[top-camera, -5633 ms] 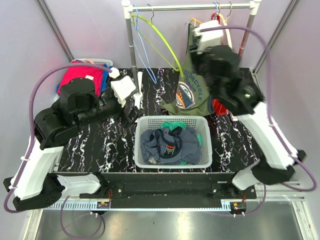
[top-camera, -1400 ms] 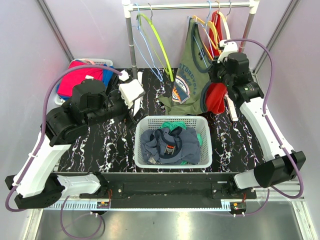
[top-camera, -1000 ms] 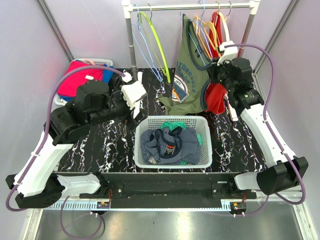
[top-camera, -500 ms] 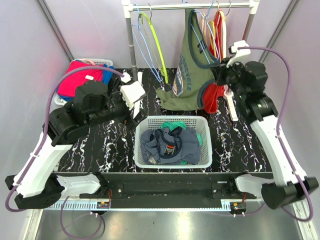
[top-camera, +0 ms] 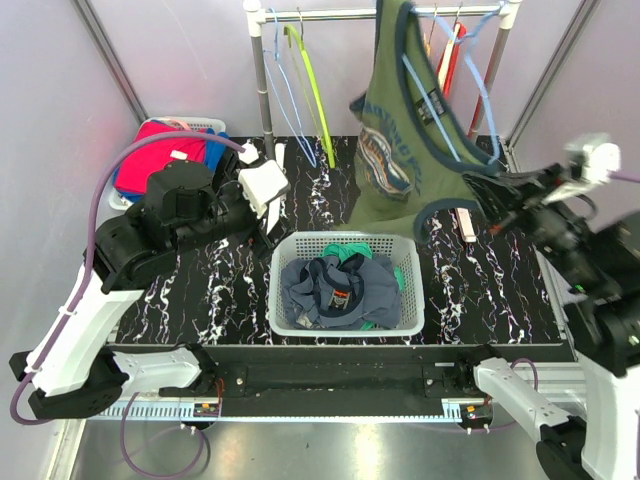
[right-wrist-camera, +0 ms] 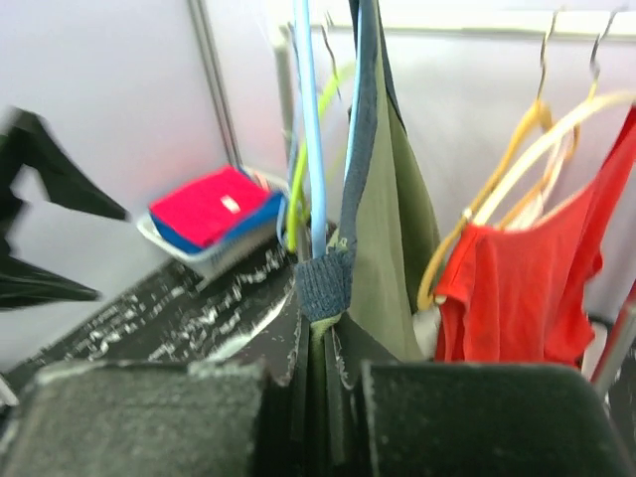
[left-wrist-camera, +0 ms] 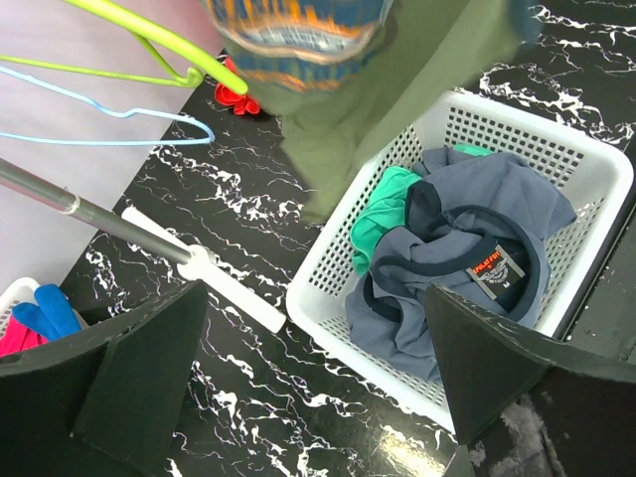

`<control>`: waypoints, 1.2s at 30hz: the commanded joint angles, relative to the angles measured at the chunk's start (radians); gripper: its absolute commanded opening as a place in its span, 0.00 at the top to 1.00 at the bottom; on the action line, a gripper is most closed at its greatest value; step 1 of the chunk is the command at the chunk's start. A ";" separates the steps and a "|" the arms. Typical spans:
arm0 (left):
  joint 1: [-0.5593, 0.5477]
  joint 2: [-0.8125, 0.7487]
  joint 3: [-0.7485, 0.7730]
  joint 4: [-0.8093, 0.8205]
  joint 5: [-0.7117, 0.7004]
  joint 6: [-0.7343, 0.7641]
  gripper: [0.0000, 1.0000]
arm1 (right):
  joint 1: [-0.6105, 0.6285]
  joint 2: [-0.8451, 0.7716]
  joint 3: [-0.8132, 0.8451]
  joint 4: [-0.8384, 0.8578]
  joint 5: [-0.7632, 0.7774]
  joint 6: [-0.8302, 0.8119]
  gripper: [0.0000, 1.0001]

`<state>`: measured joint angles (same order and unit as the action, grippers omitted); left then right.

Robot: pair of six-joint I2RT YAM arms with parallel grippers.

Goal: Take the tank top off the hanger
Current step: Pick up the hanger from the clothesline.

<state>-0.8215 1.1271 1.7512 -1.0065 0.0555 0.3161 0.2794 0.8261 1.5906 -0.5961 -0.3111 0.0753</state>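
Tank top (right-wrist-camera: 390,234) strap tight in the tool (right-wrist-camera: 323,343).

Soft matt olive cloth tank top (top-camera: 400,150); white perforated plastic basket (top-camera: 345,238); glossy black marbled tabletop (top-camera: 480,290); smooth metal rail (top-camera: 330,15).

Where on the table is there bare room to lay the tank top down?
Two free patches of tabletop: right of the white basket, up to the table's right edge, and left of it, as far as the left arm. Behind the basket is crowded: the hanging tank top, rack foot and green hanger.
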 commanded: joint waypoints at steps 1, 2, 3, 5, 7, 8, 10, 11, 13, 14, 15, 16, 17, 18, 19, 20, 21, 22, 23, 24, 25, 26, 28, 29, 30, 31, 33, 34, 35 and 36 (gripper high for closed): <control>0.012 -0.016 -0.001 0.060 0.004 -0.012 0.01 | -0.005 -0.027 0.133 0.076 -0.055 0.041 1.00; 0.013 -0.018 -0.001 0.060 0.003 -0.012 0.01 | -0.003 -0.024 0.150 0.073 -0.060 0.046 1.00; 0.015 -0.018 -0.001 0.060 0.003 -0.012 0.01 | -0.003 -0.021 0.167 0.070 -0.068 0.053 1.00; 0.016 -0.018 -0.001 0.060 0.004 -0.012 0.01 | -0.003 -0.016 0.204 0.067 -0.086 0.055 1.00; 0.018 -0.020 0.001 0.059 0.006 -0.014 0.01 | -0.003 -0.013 0.227 0.061 -0.089 0.055 1.00; 0.019 -0.020 0.001 0.060 0.007 -0.014 0.01 | -0.003 -0.015 0.232 0.061 -0.104 0.050 1.00; 0.019 -0.021 -0.001 0.059 0.010 -0.014 0.01 | -0.003 -0.019 0.235 0.050 -0.117 0.046 1.00; 0.022 -0.021 -0.001 0.059 0.010 -0.014 0.01 | -0.003 -0.019 0.238 0.044 -0.121 0.043 1.00; 0.022 -0.015 -0.001 0.060 0.004 -0.012 0.01 | -0.003 -0.022 0.253 0.016 -0.117 0.035 1.00; 0.022 -0.012 -0.001 0.060 -0.002 -0.012 0.01 | -0.005 -0.024 0.262 -0.004 -0.114 0.031 1.00; 0.022 -0.010 -0.001 0.062 -0.002 -0.012 0.01 | -0.003 -0.028 0.273 -0.014 -0.114 0.026 1.00; 0.024 -0.003 -0.002 0.063 0.000 -0.011 0.01 | -0.003 -0.033 0.296 -0.024 -0.112 0.026 1.00; 0.024 -0.001 -0.001 0.063 0.000 -0.009 0.01 | -0.003 -0.041 0.307 -0.028 -0.112 0.024 1.00; 0.024 0.002 0.002 0.063 0.000 -0.009 0.01 | -0.003 -0.045 0.318 -0.028 -0.111 0.026 1.00; 0.024 0.008 0.005 0.063 0.000 -0.008 0.01 | -0.005 -0.051 0.342 -0.027 -0.112 0.029 1.00; 0.024 0.011 0.008 0.065 0.001 -0.008 0.01 | -0.003 -0.054 0.359 -0.027 -0.117 0.037 1.00; 0.024 0.013 0.014 0.065 0.003 -0.009 0.01 | -0.005 -0.056 0.376 -0.024 -0.120 0.041 1.00; 0.024 0.016 0.016 0.063 0.007 -0.011 0.01 | -0.003 -0.051 0.412 -0.022 -0.123 0.046 1.00; 0.024 0.017 0.022 0.063 0.009 -0.014 0.01 | -0.003 -0.048 0.433 -0.025 -0.137 0.056 1.00; 0.027 0.019 0.022 0.062 0.013 -0.017 0.01 | -0.003 -0.042 0.472 -0.027 -0.144 0.060 1.00; 0.028 0.019 0.022 0.063 0.017 -0.018 0.01 | -0.003 -0.030 0.489 -0.028 -0.149 0.064 1.00; 0.033 0.019 0.024 0.062 0.018 -0.020 0.01 | -0.003 -0.027 0.503 -0.031 -0.157 0.067 1.00; 0.036 0.017 0.028 0.062 0.021 -0.022 0.01 | 0.003 -0.024 0.522 -0.031 -0.155 0.070 1.00; 0.041 0.016 0.028 0.062 0.021 -0.022 0.01 | 0.004 -0.025 0.520 -0.033 -0.149 0.069 1.00; 0.042 0.014 0.027 0.060 0.023 -0.022 0.01 | 0.004 -0.025 0.511 -0.034 -0.149 0.069 1.00; 0.044 0.011 0.025 0.060 0.023 -0.023 0.01 | 0.004 -0.028 0.503 -0.039 -0.152 0.069 1.00; 0.045 0.007 0.022 0.059 0.024 -0.020 0.01 | 0.003 -0.031 0.467 -0.048 -0.154 0.072 1.00; 0.047 0.005 0.019 0.060 0.026 -0.018 0.01 | 0.004 -0.041 0.450 -0.047 -0.155 0.072 1.00; 0.047 0.003 0.016 0.060 0.027 -0.017 0.01 | 0.004 -0.044 0.431 -0.047 -0.155 0.070 1.00; 0.047 0.002 0.018 0.059 0.026 -0.017 0.01 | 0.004 -0.047 0.393 -0.047 -0.154 0.070 1.00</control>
<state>-0.7795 1.1473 1.7512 -0.9932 0.0570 0.3061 0.2813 0.7692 2.0659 -0.6823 -0.4637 0.1318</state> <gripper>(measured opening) 0.987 0.066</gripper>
